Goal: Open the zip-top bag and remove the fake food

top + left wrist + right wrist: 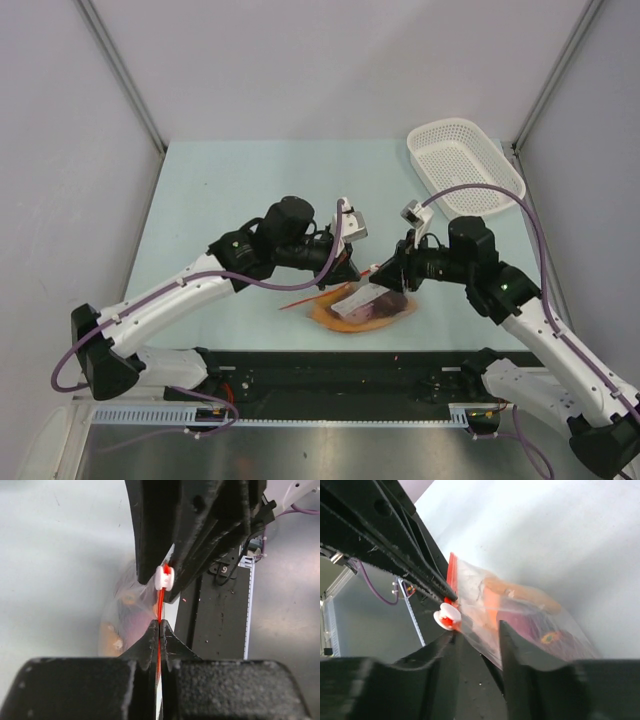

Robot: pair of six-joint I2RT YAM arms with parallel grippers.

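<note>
Near the table's (pixel 220 190) front edge, the zip-top bag (pixel 365 305) is hanging in the air with the fake food (pixel 520 605) inside. The left claw (pixel 159 630) is pinching its red strip (pixel 160 605) tight. The right claw (pixel 477 640) is sitting half open beside the white slider (pixel 447 616), gripping nothing.

White perforated basket (pixel 465 165) — at the pale table's (pixel 220 190) far right corner.

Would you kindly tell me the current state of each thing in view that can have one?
Left end effector: shut on the zip strip.
Right end effector: open, astride the bag edge near the slider tab.
Zip-top bag: holds the food; zip state unclear.
Fake food: inside the bag.
White basket: upright, empty.
</note>
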